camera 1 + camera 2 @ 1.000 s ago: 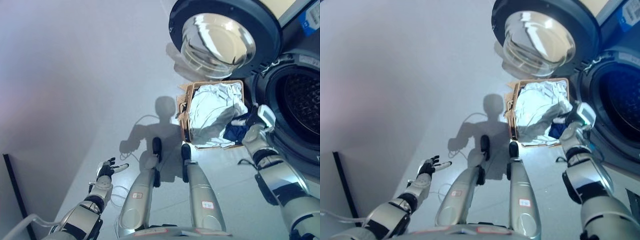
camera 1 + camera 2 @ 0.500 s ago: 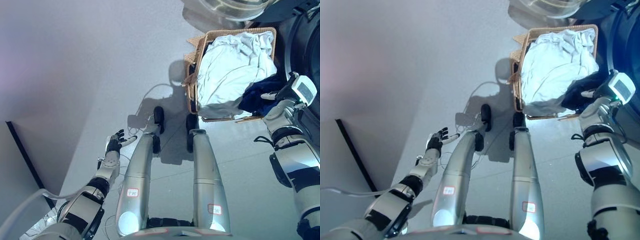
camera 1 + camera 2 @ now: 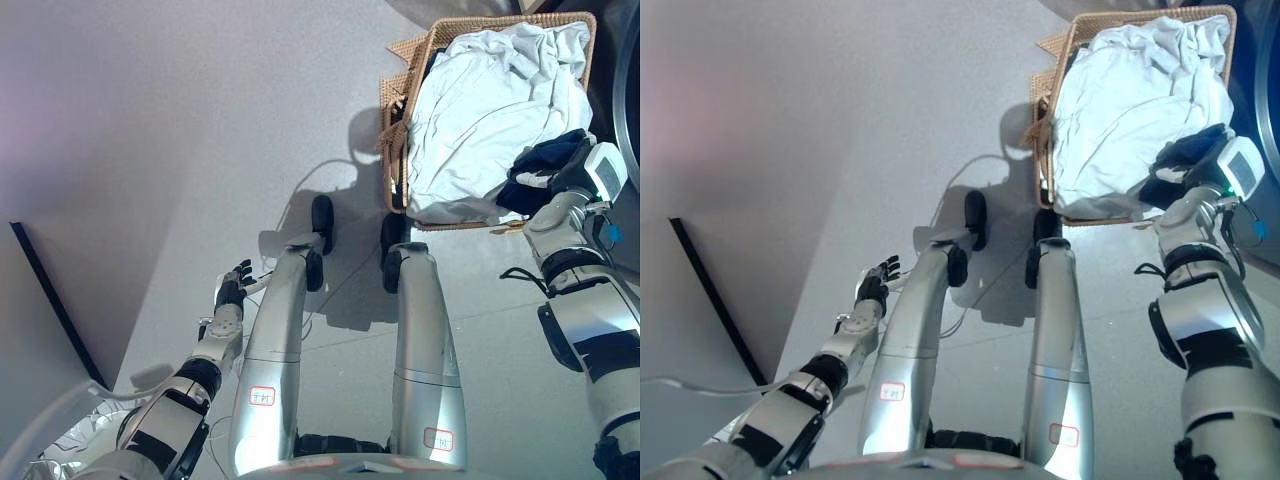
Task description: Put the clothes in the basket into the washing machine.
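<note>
A woven basket [image 3: 394,140] stands on the grey floor at the upper right, filled with white clothes [image 3: 480,110]. My right hand [image 3: 562,175] is at the basket's near right corner, curled on a dark blue cloth [image 3: 540,160] that bunches over the white clothes; it also shows in the right eye view [image 3: 1192,165]. My left hand [image 3: 232,296] hangs open and empty low on the left, far from the basket. Only a dark sliver of the washing machine [image 3: 634,60] shows at the right edge.
A grey wall fills the left side, and a dark strip [image 3: 50,300] runs along its foot. Something crumpled and pale [image 3: 60,445] lies at the bottom left corner. Bare floor lies between the basket and the wall.
The camera has tilted down, so the machine's door and drum have left the view. My right hand has gathered the dark blue cloth up against the white clothes. My left hand has hardly moved.
</note>
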